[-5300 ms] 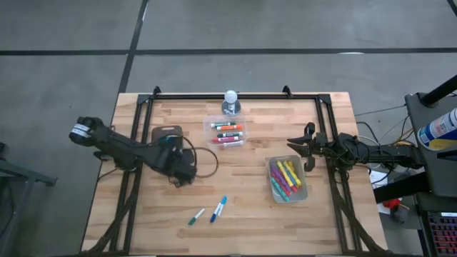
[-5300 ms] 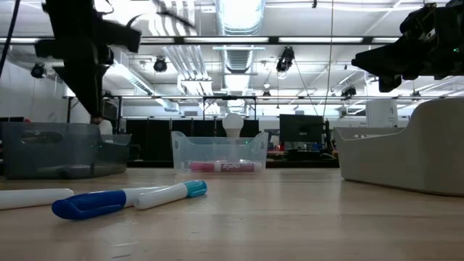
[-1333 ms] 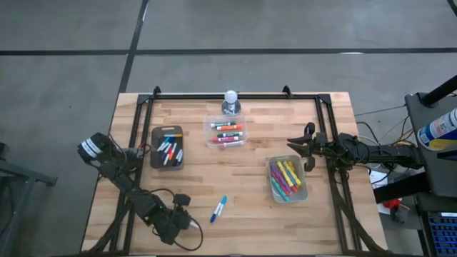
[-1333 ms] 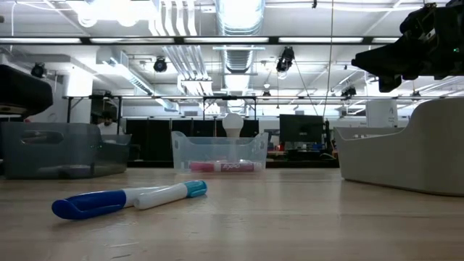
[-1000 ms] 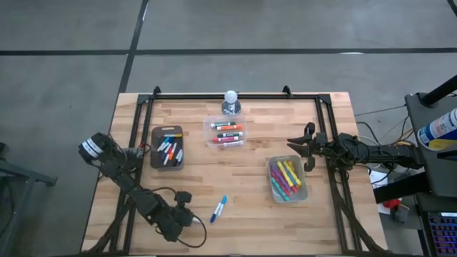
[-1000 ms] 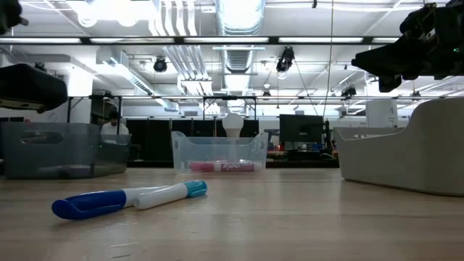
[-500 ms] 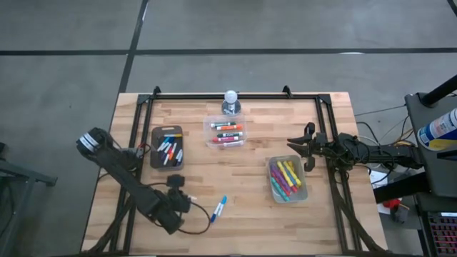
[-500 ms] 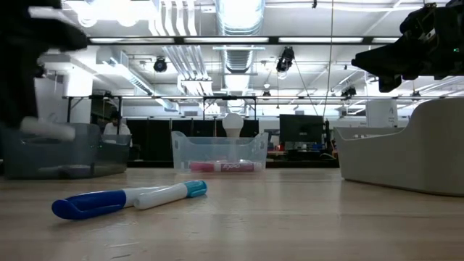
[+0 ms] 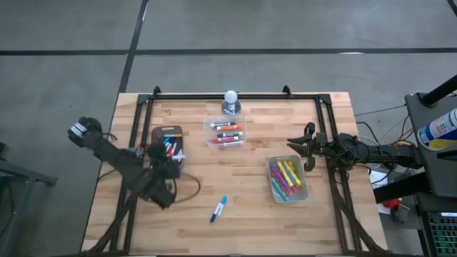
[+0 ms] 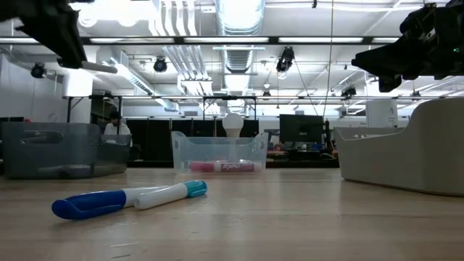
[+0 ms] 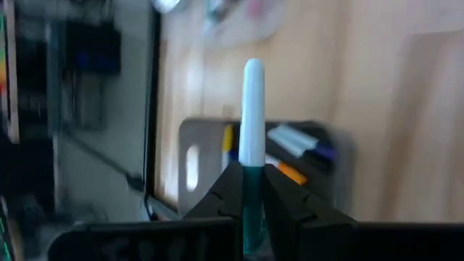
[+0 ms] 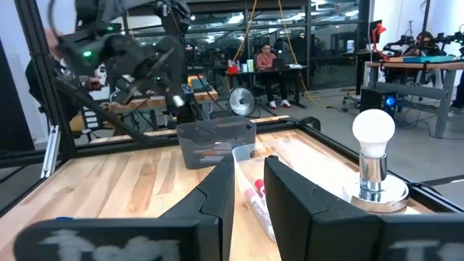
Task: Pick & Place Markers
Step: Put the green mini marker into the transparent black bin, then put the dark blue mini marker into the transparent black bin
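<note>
Tubs: your dark tray (image 9: 166, 133) holds mixed markers (image 9: 171, 148), the clear tub (image 9: 211, 141) red and orange ones. Left gripper (image 11: 251, 194) is clamped on a teal-capped marker (image 11: 251, 138) (over the tray); right gripper (image 12: 249, 187) hangs parted, empty.

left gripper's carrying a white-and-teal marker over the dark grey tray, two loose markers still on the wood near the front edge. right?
Right: two loose markers, one blue-capped and one teal-capped, lie on the wooden table, as the high view shows. The rest holds: the left gripper is shut on the white-and-teal marker over the dark grey tray.
</note>
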Robot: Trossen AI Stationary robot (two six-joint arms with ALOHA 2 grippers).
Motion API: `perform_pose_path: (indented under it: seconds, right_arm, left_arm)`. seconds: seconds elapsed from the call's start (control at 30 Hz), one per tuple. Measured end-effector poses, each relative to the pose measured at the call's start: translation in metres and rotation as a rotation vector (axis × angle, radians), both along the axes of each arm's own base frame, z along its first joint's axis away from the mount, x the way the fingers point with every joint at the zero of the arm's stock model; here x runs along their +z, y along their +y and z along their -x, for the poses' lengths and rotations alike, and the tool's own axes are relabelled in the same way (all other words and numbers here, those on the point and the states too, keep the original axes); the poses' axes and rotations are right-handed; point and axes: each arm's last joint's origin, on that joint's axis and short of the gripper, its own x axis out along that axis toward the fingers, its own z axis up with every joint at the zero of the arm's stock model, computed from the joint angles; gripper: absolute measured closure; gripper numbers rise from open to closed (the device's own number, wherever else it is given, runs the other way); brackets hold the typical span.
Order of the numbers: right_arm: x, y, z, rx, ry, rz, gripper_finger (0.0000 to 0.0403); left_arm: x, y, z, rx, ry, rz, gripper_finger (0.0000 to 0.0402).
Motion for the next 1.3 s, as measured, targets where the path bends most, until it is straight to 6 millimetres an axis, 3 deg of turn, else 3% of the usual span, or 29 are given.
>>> perform_pose_path:
  seconds: [0.2,0.4,0.6,0.7,0.9,1.3]
  right_arm:
    - [0.0,0.0,0.0,0.0,0.0,0.001,0.0335]
    - [0.0,0.0,0.0,0.0,0.0,0.001,0.0335]
    - [0.0,0.0,0.0,0.0,0.0,0.001,0.0335]
    - [0.0,0.0,0.0,0.0,0.0,0.001,0.0335]
    - [0.0,0.0,0.0,0.0,0.0,0.001,0.0335]
    - [0.0,0.0,0.0,0.0,0.0,0.0,0.0335]
  left_arm:
    - [-0.006,0.042,0.001,0.324,0.002,0.126,0.0376]
    - [-0.031,0.077,0.004,0.5,0.081,0.109,0.0376]
    - [-0.061,0.094,0.005,0.506,0.188,0.197,0.0368]
    - [-0.066,0.098,0.006,0.497,0.224,0.181,0.0359]
    - [-0.06,0.099,0.002,0.49,0.189,0.164,0.0334]
    - [-0.025,0.095,-0.016,0.464,0.059,0.242,0.0294]
